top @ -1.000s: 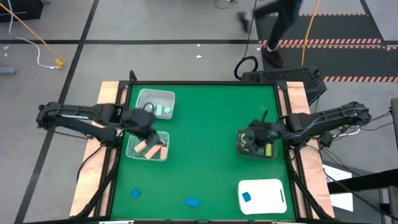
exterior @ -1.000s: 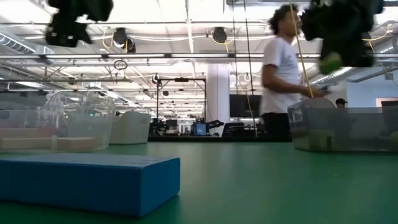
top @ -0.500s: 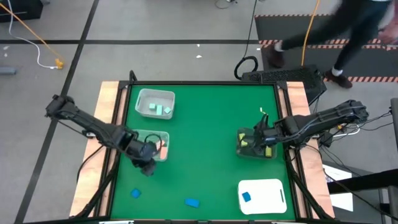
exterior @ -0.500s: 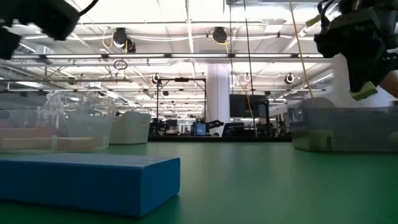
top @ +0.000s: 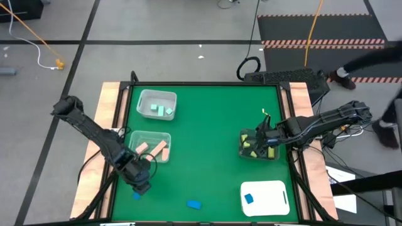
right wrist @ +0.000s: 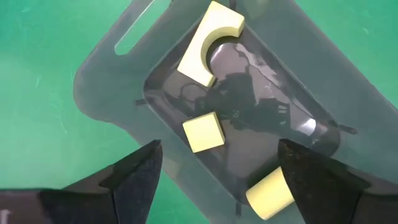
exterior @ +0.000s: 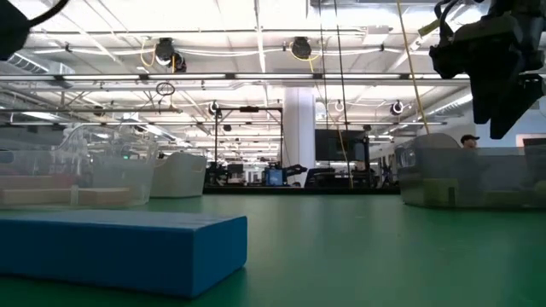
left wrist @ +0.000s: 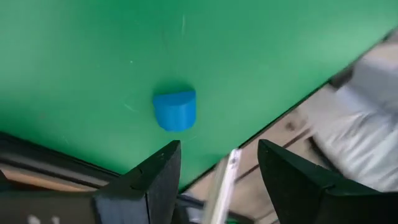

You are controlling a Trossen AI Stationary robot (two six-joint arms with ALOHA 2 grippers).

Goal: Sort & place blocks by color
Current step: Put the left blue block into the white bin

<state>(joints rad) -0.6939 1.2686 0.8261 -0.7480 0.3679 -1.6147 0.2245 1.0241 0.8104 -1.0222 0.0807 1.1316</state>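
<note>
Green felt at seven o'clock holds a blue block (left wrist: 175, 111) — my left gripper (left wrist: 217, 171) hangs spread and empty above; I'd centre, then descend. Right gripper (right wrist: 217, 180) — wide, empty.

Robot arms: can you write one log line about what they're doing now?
left gripper: open, above blue block | right gripper: open, over bin of yellow blocks

A grey concrete floor (top: 188, 25) marked with dark lines surrounds the green-topped table (top: 207, 144), which has pale wooden side rails (top: 108, 100). A black mat edged in red-and-white stripes (top: 326, 25) lies beyond it. White ceiling trusses with round lamps (exterior: 300, 47) and a white pillar (exterior: 300, 128) fill the hall.
</note>
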